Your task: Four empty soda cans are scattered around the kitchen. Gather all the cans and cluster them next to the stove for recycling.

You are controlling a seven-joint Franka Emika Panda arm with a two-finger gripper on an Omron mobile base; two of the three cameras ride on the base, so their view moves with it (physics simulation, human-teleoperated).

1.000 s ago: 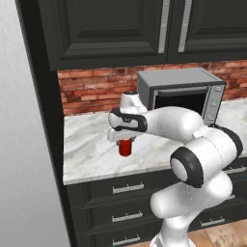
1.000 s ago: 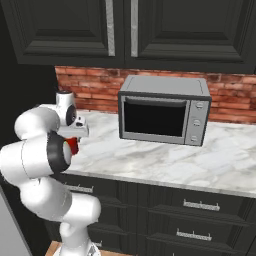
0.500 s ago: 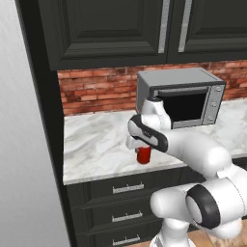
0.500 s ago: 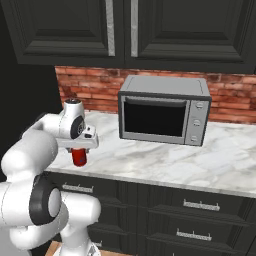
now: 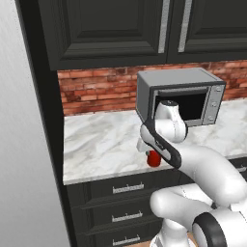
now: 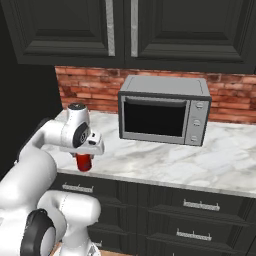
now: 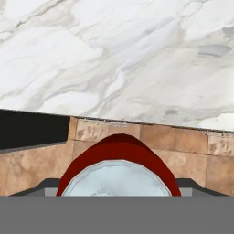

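Soda can (image 6: 84,162) gripped in claw (image 5: 152,155), carried upright over the front edge of the marble surface (image 5: 99,144), at about 8 o'clock from the microwave (image 6: 164,115). One of four in hand, judging by this; stove unseen, so delivery pending. Brick backsplash (image 6: 90,90), dark cabinets (image 6: 130,30) above, tan floor (image 7: 192,155) below.

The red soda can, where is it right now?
The red soda can hangs in the gripper at the marble counter's front edge, left of the microwave; the left base view shows it there too.
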